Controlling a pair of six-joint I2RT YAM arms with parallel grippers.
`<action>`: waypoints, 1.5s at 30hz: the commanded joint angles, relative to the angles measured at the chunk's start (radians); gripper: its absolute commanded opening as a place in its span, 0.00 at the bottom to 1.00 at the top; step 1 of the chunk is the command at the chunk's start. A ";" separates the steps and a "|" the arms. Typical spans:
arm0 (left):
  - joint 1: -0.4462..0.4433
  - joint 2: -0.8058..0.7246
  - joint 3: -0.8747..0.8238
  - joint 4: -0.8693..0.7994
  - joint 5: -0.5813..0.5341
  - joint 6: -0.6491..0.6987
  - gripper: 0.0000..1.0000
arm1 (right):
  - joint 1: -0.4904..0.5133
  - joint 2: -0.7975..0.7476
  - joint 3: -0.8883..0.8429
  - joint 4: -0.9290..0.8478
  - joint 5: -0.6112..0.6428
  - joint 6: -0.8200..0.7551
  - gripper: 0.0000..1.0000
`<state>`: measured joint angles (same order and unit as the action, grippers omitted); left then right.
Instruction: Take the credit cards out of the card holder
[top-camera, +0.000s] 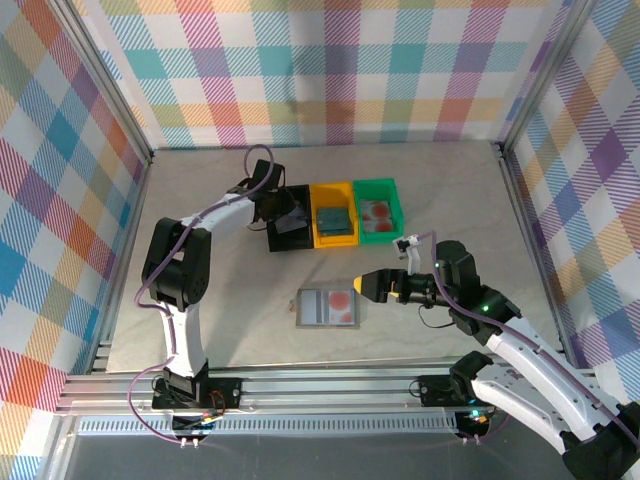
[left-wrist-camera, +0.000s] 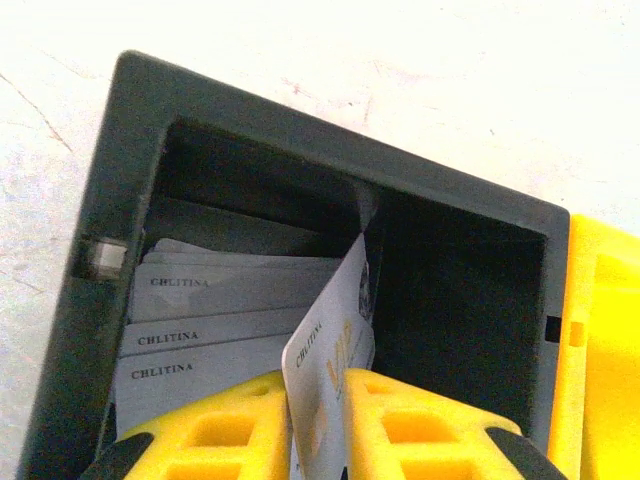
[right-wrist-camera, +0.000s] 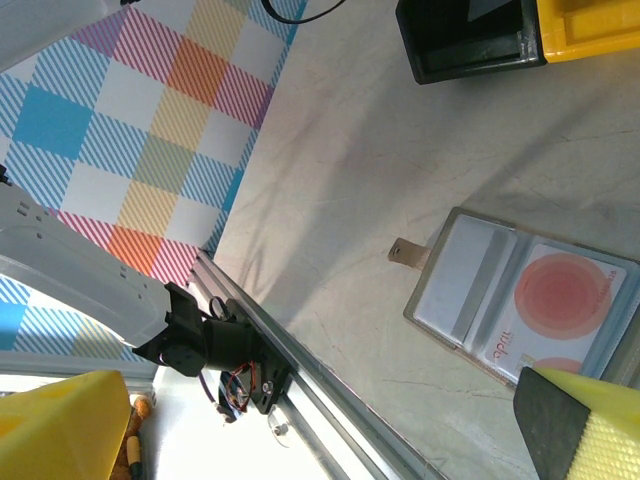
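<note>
Left gripper (top-camera: 283, 212) of mine hangs nose-down in the black plastic box tray (top-camera: 288, 246). My left arm rises from its base, bends at the elbow and reaches far and right to get there. On the wrist view its yellow fingers (left-wrist-camera: 200, 440) flank one whitish-grey plastic card (left-wrist-camera: 325, 335) standing tilted on edge; can't tell whether they clamp it or just sit beside it. A stack of whitish-grey cards (left-wrist-camera: 220, 325) lies flat in that tray. Next right is the yellow tray (top-camera: 333, 188) with a teal card (top-camera: 332, 218), then the green tray (top-camera: 378, 184) with reddish-pink cards (top-camera: 377, 211). Nearer me, the flat grey folding card holder (top-camera: 312, 308) lies open on the pale table (top-camera: 450, 220), a pocketed reddish-pink card (top-camera: 341, 300) in its right panel. My right gripper (top-camera: 356, 287) points left, level, at the holder's right edge, fingers spread wide.
</note>
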<state>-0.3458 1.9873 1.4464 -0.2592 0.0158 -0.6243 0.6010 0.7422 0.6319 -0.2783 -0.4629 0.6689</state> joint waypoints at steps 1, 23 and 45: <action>0.019 -0.042 0.044 -0.070 -0.039 0.042 0.23 | -0.004 -0.010 -0.009 0.018 -0.021 0.004 0.99; 0.049 -0.176 0.220 -0.315 -0.057 0.101 0.40 | -0.004 0.016 0.007 -0.032 0.018 0.005 0.99; -0.463 -0.652 -0.512 -0.129 -0.008 -0.254 0.69 | -0.005 0.348 0.000 -0.082 0.118 0.095 0.89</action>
<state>-0.7635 1.3594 0.9726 -0.4618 0.0071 -0.7982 0.6010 1.0843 0.6315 -0.3630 -0.3538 0.7444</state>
